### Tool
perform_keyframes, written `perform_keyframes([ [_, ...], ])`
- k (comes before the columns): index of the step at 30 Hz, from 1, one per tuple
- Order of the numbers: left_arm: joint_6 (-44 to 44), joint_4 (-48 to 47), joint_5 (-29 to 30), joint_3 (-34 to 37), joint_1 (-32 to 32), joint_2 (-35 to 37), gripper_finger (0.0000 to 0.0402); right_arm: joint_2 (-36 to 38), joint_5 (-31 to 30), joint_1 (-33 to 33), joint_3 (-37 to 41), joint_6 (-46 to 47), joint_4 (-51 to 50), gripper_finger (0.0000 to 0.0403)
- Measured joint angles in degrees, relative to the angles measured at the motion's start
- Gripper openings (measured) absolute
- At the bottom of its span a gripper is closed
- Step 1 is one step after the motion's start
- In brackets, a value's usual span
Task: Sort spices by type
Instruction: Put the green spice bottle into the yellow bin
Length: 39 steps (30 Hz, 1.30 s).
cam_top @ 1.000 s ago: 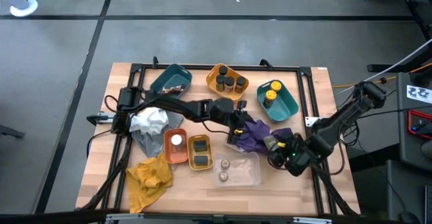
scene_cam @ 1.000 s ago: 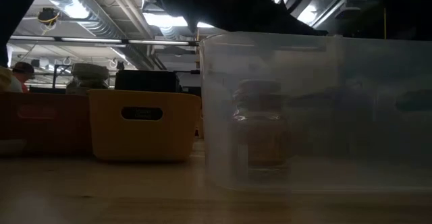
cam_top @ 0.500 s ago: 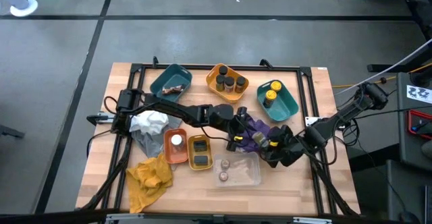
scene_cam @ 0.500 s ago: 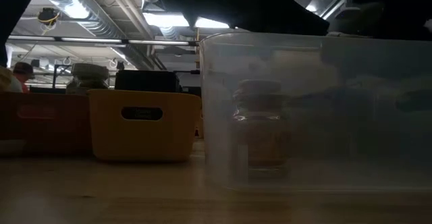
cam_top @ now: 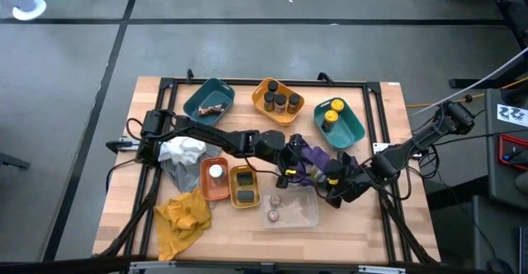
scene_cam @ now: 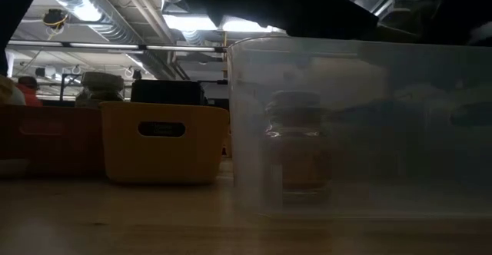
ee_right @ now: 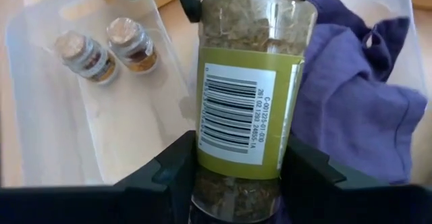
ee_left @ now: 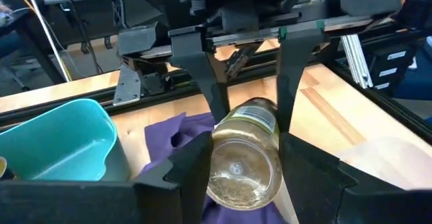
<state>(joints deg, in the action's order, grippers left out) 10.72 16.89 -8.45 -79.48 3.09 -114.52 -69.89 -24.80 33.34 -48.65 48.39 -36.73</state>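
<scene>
A glass spice jar (ee_left: 246,160) with a green label and barcode (ee_right: 236,113) lies level between my two grippers, above the purple cloth (cam_top: 312,154). My left gripper (cam_top: 297,168) reaches in from the table's left and is shut on the jar. My right gripper (cam_top: 332,179) comes from the right, also shut on it. Two cork-topped jars (ee_right: 108,45) stand upright in the clear tray (cam_top: 290,210). My left gripper pinches the jar's glass sides near its base end (ee_left: 223,177) between its two fingers. It comes nearly level from the table's left, fingers lying along the jar. The jar's clear bottom faces the wrist. The jar sits lifted above the purple cloth. My right gripper pinches the jar's sides at the labelled part (ee_right: 202,150), toward the end away from the left gripper. It slants down from the table's right, fingers along the jar. Its fingers (ee_left: 289,82) stand just past my left ones on the same jar.
Far side: a teal tray (cam_top: 210,101), an orange tray with black-lidded jars (cam_top: 278,99), and a teal tray with yellow-lidded jars (cam_top: 338,121). Near left: small orange (cam_top: 214,177) and yellow (cam_top: 243,183) trays, a white-grey cloth (cam_top: 181,152), a yellow cloth (cam_top: 181,214).
My right gripper has moved toward the table's left, closer to my left gripper, and has rolled about its own axis. My left gripper has shifted a little toward the near edge over the purple cloth.
</scene>
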Motion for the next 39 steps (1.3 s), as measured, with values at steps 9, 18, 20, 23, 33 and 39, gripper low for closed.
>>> perform_keyframes([
  [9,0.4,0.3,-0.4,0.0,0.1,0.2,0.0167,0.0,-0.9,0.0,0.0,-10.4,0.6,0.0172],
  [18,-1.2,1.9,0.0,-0.1,0.0,0.1,0.0167,0.0,-1.7,0.0,0.0,-11.6,1.3,0.0172],
  [20,-1.6,1.6,0.2,-0.1,0.3,0.1,0.0167,0.0,-1.7,0.0,0.0,-11.6,1.3,0.0172],
  [23,-0.8,-0.2,0.7,-0.2,0.6,0.1,0.0167,-0.1,-2.1,0.0,0.0,-12.8,1.3,0.0172],
  [33,-7.6,-2.9,2.2,-0.1,0.7,0.1,0.0211,-0.1,-2.9,0.0,0.0,-17.5,2.4,0.0172],
  [39,-7.3,-4.1,2.9,0.1,0.9,-0.3,0.0236,0.0,-4.8,0.0,-0.3,-17.5,3.5,0.0172],
])
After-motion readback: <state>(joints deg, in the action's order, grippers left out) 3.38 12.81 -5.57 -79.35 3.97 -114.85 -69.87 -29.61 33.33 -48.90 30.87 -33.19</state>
